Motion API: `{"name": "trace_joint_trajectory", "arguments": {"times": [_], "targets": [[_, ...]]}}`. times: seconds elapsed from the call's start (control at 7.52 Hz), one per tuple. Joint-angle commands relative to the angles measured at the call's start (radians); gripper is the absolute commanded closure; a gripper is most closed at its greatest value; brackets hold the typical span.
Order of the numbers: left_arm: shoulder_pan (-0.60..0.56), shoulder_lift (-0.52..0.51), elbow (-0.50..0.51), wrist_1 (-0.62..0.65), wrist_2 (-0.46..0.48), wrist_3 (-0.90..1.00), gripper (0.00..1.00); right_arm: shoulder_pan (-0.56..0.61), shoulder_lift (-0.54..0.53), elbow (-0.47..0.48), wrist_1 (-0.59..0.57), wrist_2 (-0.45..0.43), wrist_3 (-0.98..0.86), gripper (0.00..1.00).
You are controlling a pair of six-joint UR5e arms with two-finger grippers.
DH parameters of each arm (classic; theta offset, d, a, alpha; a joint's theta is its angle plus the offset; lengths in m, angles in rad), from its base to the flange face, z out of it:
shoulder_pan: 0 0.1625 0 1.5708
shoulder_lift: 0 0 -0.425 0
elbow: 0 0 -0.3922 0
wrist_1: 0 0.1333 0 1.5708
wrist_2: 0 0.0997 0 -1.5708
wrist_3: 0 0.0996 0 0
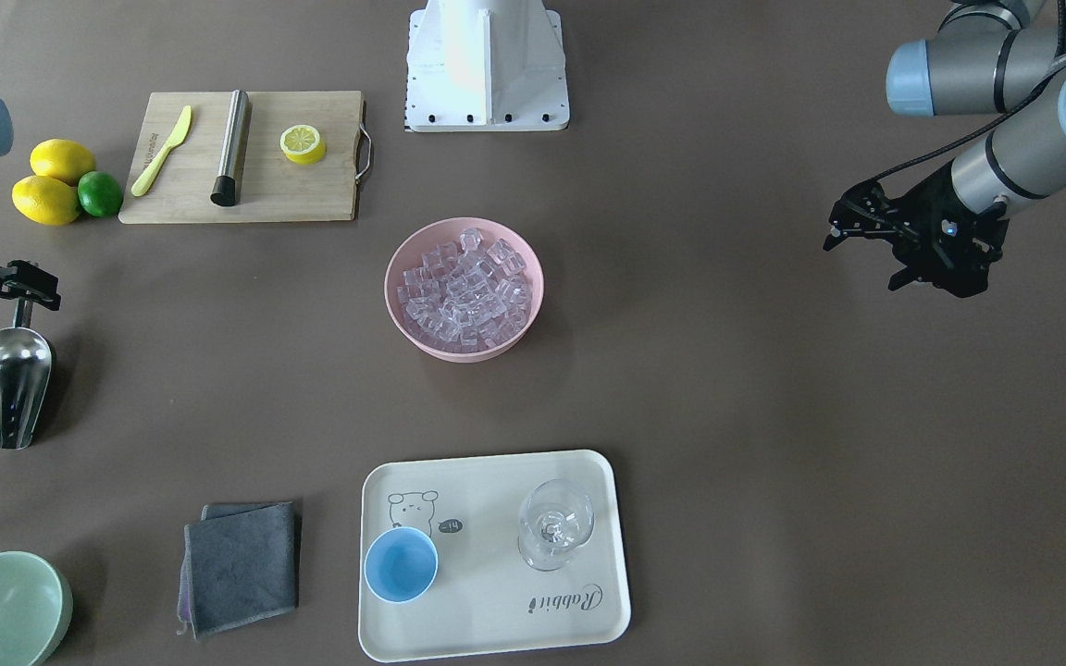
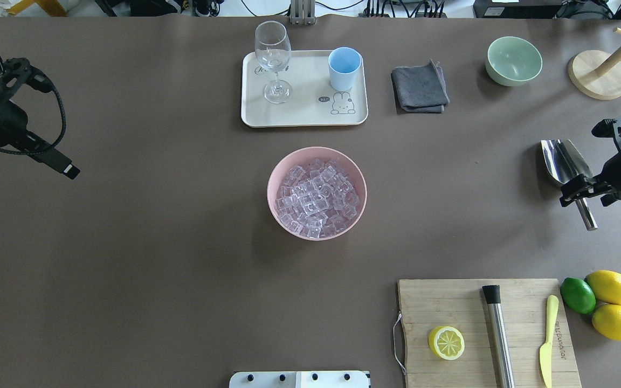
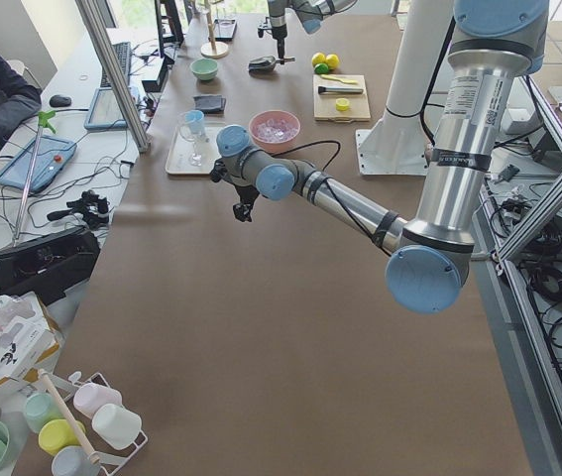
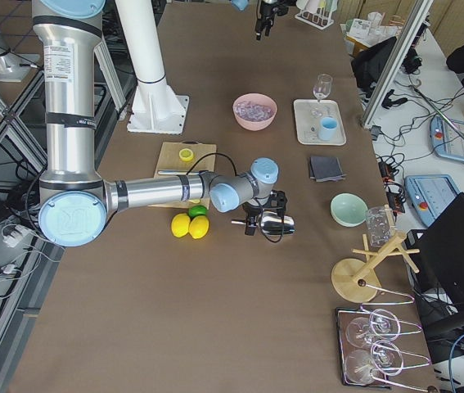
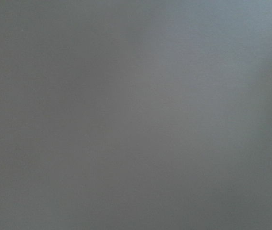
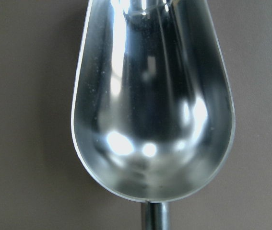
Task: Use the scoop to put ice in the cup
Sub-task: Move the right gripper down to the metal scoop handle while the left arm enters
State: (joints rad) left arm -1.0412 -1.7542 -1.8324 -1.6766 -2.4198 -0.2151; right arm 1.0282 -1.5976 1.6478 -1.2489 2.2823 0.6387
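at the table's right end, the right gripper (image 2: 577, 189) is open at the handle of the scoop (image 2: 561, 159), whose trough faces up, empty. the ice (image 2: 316, 195) fills the pink bowl (image 2: 275, 178) at centre. the cup (image 2: 344, 67) stands empty on the tray (image 2: 305, 119). left gripper (image 2: 68, 169): well apart, grip state cannot be told.

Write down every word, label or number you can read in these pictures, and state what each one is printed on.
"Rabbit": cursive print on the tray.
"hi~": in the dark speech bubble beside the tray's rabbit drawing.
Print on the cutting board, next to the yellow knife: too small to read.
Stickers on the left arm and right arm: too small to read.
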Motion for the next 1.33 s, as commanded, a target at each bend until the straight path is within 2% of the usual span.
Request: {"name": "trace_joint_trajectory", "arguments": {"times": [0.0,0.13,0.4,0.53,0.67,0.93,1.2], "targets": [[-0.112,0.03,0.08,0.009,0.002,0.013,0.02,-0.008,0.001,-0.006,-0.003,0.0,-0.001,0.32],[-0.184,0.03,0.108,0.047,0.004,0.013,0.02,-0.01,-0.004,-0.006,-0.003,0.0,-0.001,0.48],[-0.194,0.028,0.098,0.069,-0.007,0.005,0.02,-0.013,-0.011,-0.005,-0.001,0.0,-0.001,0.56],[-0.194,0.03,0.097,0.064,-0.01,0.008,0.02,-0.013,-0.021,0.0,0.003,0.003,-0.002,0.74],[-0.191,0.028,0.099,0.066,-0.01,0.008,0.02,-0.013,-0.025,0.019,0.003,0.008,-0.004,1.0],[-0.189,0.028,0.09,0.064,-0.01,0.003,0.02,-0.011,-0.045,0.105,-0.035,0.014,-0.005,1.0],[-0.186,0.021,0.091,0.066,-0.009,0.0,0.02,-0.011,-0.032,0.203,-0.171,0.013,-0.008,1.0]]}}
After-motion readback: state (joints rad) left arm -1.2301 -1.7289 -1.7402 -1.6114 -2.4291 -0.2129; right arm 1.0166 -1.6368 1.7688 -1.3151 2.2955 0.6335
